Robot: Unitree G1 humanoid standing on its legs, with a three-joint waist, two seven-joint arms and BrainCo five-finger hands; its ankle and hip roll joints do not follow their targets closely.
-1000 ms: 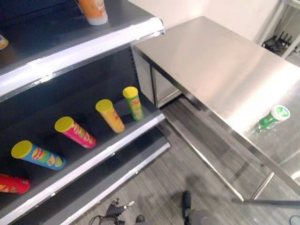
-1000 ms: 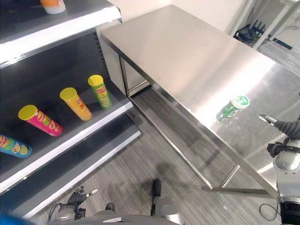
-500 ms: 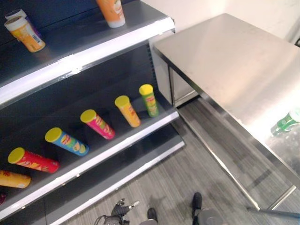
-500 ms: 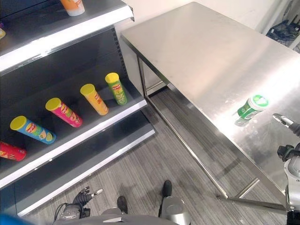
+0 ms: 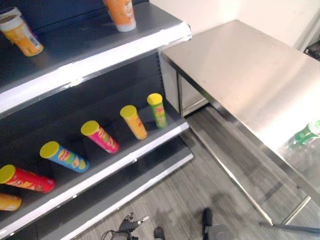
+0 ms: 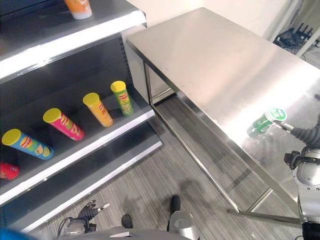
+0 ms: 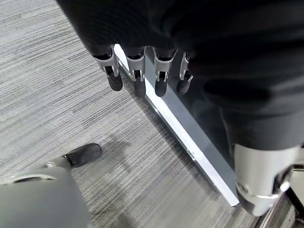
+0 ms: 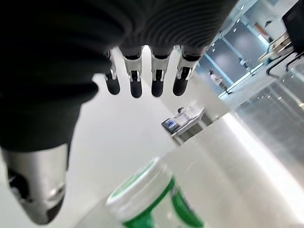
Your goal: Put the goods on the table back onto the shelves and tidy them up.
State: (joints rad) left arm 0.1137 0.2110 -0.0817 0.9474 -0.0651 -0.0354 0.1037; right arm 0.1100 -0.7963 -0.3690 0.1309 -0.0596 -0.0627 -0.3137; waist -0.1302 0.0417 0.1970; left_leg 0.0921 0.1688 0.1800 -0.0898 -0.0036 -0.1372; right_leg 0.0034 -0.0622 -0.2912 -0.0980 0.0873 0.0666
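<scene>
My right hand open, fingers straight, near green-lidded can on counter. Left hand relaxed over floor.

Floor's grey wood-look planks. On the lower shelf there's a row of chip tubes standing upright, all with yellow lids, spaced apart and roughly parallel: green tube at the right end, then orange tube, pink tube, blue tube, red tube, and another orange one cut off at the left edge. The upper shelf has an orange tub standing near its right end and an orange cup with a pale lid further left. Plain white wall behind. Some black gear sits in the far corner, can't tell what.
</scene>
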